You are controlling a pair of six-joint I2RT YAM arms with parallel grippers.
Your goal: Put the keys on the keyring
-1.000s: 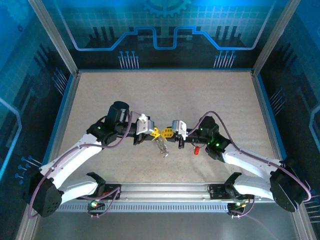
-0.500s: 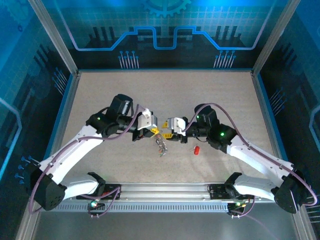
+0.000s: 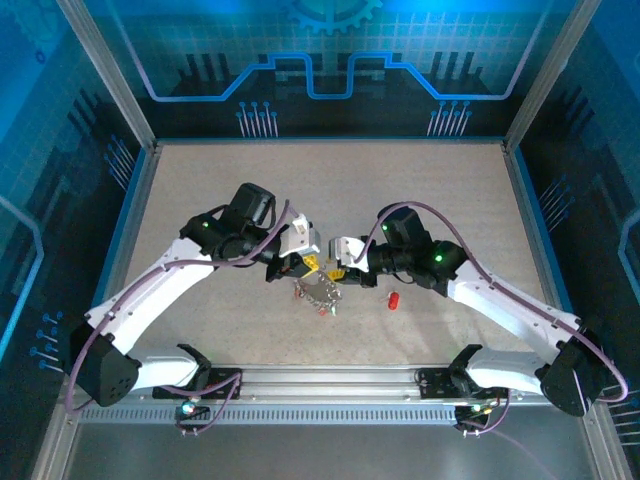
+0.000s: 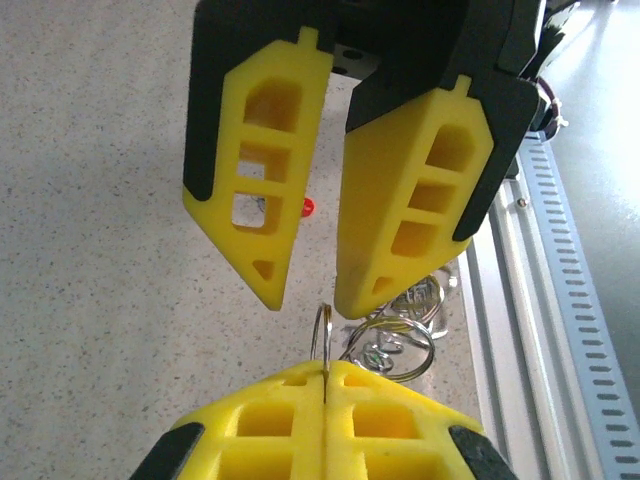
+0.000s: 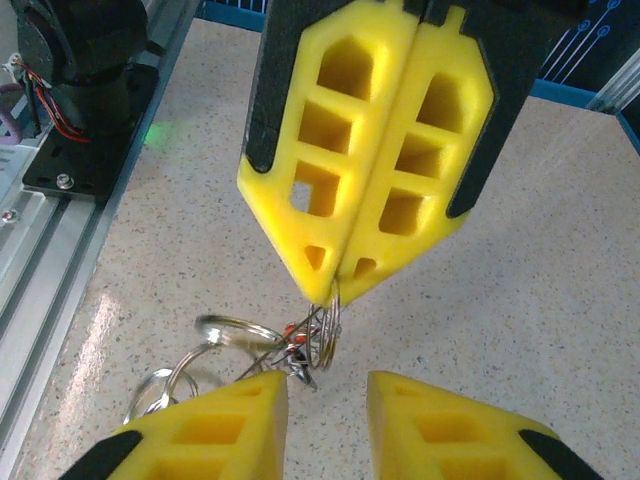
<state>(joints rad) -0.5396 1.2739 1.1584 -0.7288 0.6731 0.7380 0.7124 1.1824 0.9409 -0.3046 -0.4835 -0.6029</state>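
The left pincer [image 5: 337, 288] was shut tight on the thin keyring [image 5: 334, 328]. It held the ring up on its edge, likely so a key could slide on. The right pincer [image 4: 311, 303] stood a little open and empty, just in front. A red key [image 3: 393, 298] lay apart on the bench [image 3: 450, 200].

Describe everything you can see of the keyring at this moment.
The keyring is a thin round loop of silvery-grey metal wire, seen nearly edge-on. The left hand is shut on its upper edge, holding it upright over the speckled table near the middle of the workspace. More thin rings and a small red piece hang linked from its lower part. The right hand stands open close by, not visibly touching it.
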